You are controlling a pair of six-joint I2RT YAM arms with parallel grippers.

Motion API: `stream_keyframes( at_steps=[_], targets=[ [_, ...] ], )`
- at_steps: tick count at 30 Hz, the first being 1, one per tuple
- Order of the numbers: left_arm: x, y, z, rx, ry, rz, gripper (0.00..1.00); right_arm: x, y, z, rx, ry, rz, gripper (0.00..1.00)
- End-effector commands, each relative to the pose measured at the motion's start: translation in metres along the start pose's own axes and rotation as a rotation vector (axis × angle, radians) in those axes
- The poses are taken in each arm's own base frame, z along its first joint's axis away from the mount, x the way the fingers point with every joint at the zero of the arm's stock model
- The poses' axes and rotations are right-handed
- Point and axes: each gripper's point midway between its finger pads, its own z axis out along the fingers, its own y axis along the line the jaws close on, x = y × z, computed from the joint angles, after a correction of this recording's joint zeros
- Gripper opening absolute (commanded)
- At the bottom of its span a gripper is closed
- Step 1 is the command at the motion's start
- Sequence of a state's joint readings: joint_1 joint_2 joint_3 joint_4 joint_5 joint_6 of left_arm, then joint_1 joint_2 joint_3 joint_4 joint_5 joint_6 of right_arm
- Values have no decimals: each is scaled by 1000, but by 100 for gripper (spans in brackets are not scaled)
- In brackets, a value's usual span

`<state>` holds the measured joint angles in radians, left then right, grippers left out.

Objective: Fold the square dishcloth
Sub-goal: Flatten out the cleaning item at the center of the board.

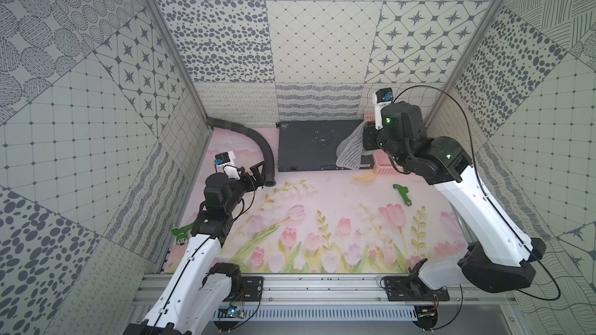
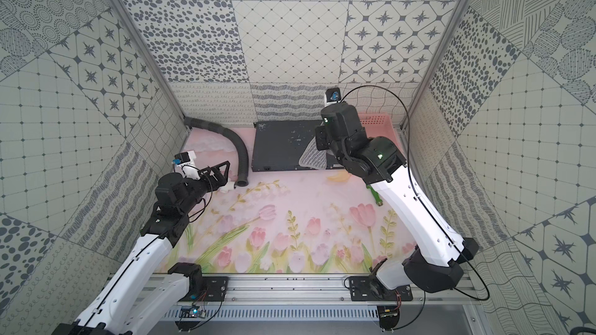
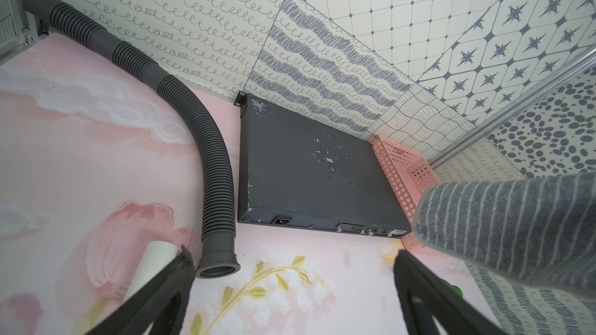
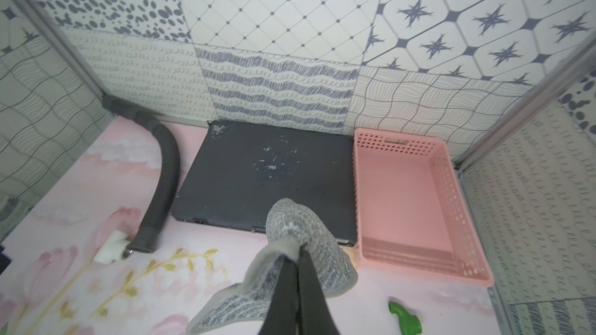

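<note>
Right gripper [image 4: 298,249] is clamped on a fold of the square dishcloth [image 4: 292,220], which hangs in the air above the front edge of a scuffed dark metal box [image 1: 309,143], just beside a pink perforated basket [image 4: 451,194]; left gripper [image 3: 292,251] hovers with its jaws spread wide and nothing between them, near the mouth of a grey corrugated hose [image 3: 213,172]. The work surface is a pink mat [image 1: 322,220] printed with tulips, boxed in by walls of grey-and-white patterned panels [image 1: 322,43]. The right wrist view takes in the whole basket, largely hidden behind the right arm in both top views. A green plastic part [image 1: 401,193] lies on the mat near the basket; a second green part [image 1: 180,233], by the left arm, shows only in a top view, and a white pipe fitting [image 2: 227,186] lies at the hose mouth
</note>
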<state>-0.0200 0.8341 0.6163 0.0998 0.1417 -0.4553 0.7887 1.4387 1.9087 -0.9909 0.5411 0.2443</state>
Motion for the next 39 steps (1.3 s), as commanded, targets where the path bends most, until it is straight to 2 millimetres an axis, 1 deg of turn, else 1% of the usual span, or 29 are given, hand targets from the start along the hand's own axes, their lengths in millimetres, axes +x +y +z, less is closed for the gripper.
stream_keyframes(
  at_steps=[1, 3, 4, 6, 7, 8, 10, 12, 15, 18, 20, 22, 26, 28, 31, 33, 34, 37, 39],
  targets=[
    [28, -8, -6, 26, 156, -206, 99, 34, 41, 11, -57, 70, -20, 0],
    [35, -8, -7, 28, 187, -228, 99, 58, 58, 13, -82, 117, -34, 0],
    [38, -8, -9, 27, 203, -235, 99, 71, 63, 15, -83, 141, -32, 0],
    [47, -8, -10, 31, 235, -247, 99, 99, 64, 21, -71, 197, -14, 0],
    [52, -9, -12, 40, 254, -254, 99, 116, 62, 25, -58, 229, -7, 0],
    [60, -11, -12, 58, 283, -263, 99, 138, 58, 29, -42, 268, 7, 0],
    [75, -14, -14, 80, 332, -281, 99, 171, 50, 32, -9, 324, 26, 0],
    [92, -18, -16, 108, 392, -301, 99, 197, 36, 32, 33, 364, 55, 0],
    [122, -31, -20, 161, 478, -300, 99, 233, 10, 31, 91, 423, 122, 0],
    [157, -50, -28, 231, 564, -244, 99, 259, -10, 28, 128, 465, 170, 1],
    [179, -63, -32, 287, 603, -201, 99, 270, -18, 27, 141, 478, 187, 1],
    [196, -77, -35, 347, 628, -157, 99, 279, -22, 27, 145, 493, 195, 1],
    [220, -100, -32, 406, 652, -38, 99, 292, -22, 31, 148, 518, 197, 1],
    [228, -113, -26, 434, 672, 4, 98, 295, -21, 34, 145, 524, 197, 1],
    [236, -136, -13, 492, 704, 32, 90, 297, -21, 36, 150, 522, 198, 1],
    [245, -148, -4, 520, 741, 44, 88, 297, -22, 37, 155, 516, 204, 1],
    [248, -151, 2, 521, 750, 48, 87, 297, -22, 38, 157, 514, 207, 2],
    [261, -152, 21, 506, 776, 71, 82, 297, -21, 40, 155, 511, 216, 2],
    [265, -155, 31, 506, 785, 92, 81, 297, -20, 41, 151, 509, 218, 2]
  ],
)
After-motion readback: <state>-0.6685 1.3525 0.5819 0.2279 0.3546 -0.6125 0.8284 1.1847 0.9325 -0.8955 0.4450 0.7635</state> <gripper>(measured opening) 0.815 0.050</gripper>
